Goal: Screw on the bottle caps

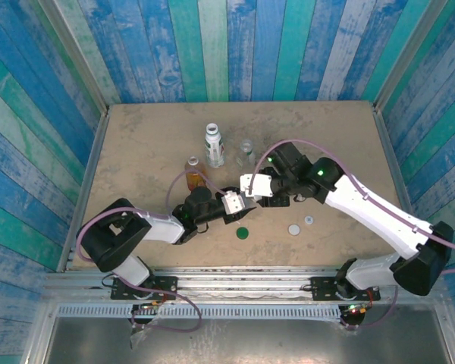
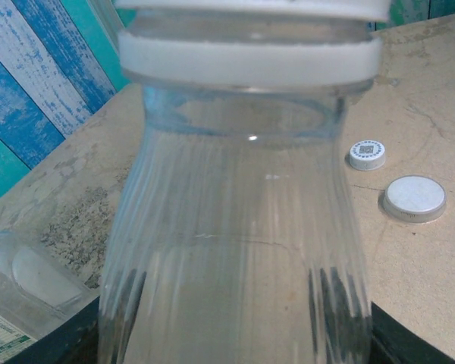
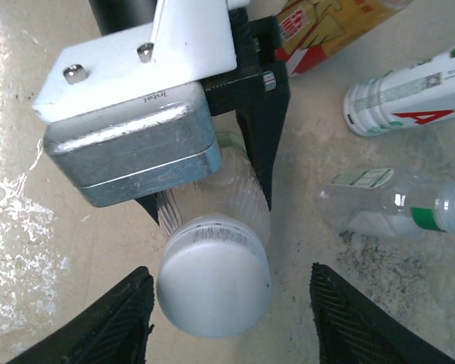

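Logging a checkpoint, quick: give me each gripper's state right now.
Left gripper: closed on the clear bottle.
Right gripper: open, its fingers either side of that bottle's white cap, not touching.

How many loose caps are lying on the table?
3: a dark green cap, a grey cap right of it, a small white cap beside that; others may be hidden.

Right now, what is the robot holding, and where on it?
The left gripper grips the clear bottle around its ribbed body, below the white cap. The right gripper holds nothing; its open jaws straddle the cap.
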You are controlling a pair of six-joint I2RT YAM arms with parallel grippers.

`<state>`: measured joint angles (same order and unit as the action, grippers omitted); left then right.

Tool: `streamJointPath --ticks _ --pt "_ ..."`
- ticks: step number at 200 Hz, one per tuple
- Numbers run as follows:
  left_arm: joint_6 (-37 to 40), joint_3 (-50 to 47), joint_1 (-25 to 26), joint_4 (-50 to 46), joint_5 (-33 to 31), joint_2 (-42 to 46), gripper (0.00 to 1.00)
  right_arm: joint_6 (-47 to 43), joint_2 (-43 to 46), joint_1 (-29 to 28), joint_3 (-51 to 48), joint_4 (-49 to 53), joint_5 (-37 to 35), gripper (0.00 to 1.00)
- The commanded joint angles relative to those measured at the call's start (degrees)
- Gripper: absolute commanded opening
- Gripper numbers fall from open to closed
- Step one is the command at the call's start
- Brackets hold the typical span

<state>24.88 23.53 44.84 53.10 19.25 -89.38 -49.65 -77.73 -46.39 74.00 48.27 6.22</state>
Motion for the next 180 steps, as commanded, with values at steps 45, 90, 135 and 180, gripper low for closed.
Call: streamJointPath --ticks 45,90,135,180 --pt "0.9 -0.1 0.0 -3.0 0.2 2.8 0.59 -1.3 -2.8 -0.2 1.9 3.2 -0.8 0.38" --pt "0.3 0.2 -0.1 -3.0 0.2 2.7 0.59 4.9 -3.5 -0.3 1.7 3.1 -0.1 0.33" --pt "0.0 0.2 -0.1 -2.5 -1.9 3.0 0.59 45.8 -6.8 -0.2 4.5 -0.3 -8.4 0.28" --pt "0.4 -0.1 -0.1 -3.1 -2.7 3.4 0.59 79.3 -8.0 -0.1 4.1 1.4 -0.2 0.29"
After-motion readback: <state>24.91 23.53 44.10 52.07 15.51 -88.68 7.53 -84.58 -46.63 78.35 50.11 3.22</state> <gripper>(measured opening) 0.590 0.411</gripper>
